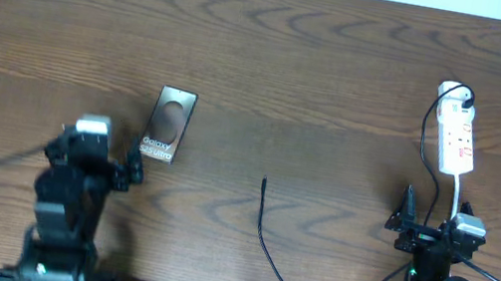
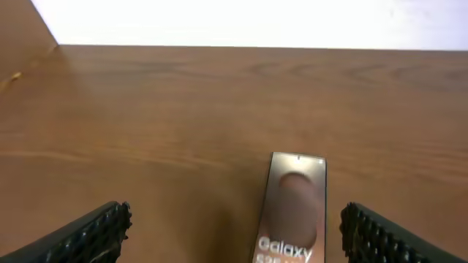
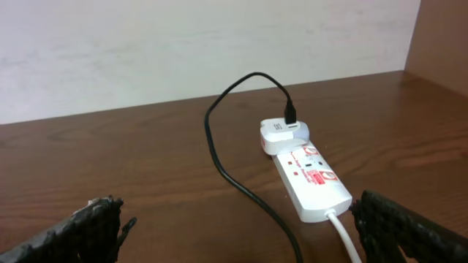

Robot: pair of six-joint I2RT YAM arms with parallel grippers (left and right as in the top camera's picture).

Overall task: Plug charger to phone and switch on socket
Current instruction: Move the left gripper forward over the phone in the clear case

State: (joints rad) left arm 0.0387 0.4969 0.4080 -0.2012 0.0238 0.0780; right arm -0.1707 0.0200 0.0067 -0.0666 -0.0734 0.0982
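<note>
So, progress: none of the task looks done yet, my read.
left pincer (image 2: 235, 219): released, jaws wide, nothing between them.
right pincer (image 3: 238, 208): released too, jaws wide, empty.
phone (image 2: 292, 208): flat on the table (image 1: 345, 55), just ahead of the left pincer, a bit toward its right finger, not touched. Nothing is plugged into it.
charger (image 1: 261, 231): black cable loose on the table between the two pincers. Its plug tip (image 1: 264, 179) lies free, well apart from the phone and off to the right of the left pincer.
charger far end: runs ahead of the right pincer into the white adapter (image 3: 281, 134) at the socket's far end, so that part seems done.
socket (image 3: 313, 181): ahead of the right pincer, toward its right finger, near but not touched. White cord (image 3: 344, 234) trails back to that finger.
switch: too small to tell on or off, judged not pressed.
to do: grab the plug tip, carry it to the phone, seat it, then press the socket switch.
</note>
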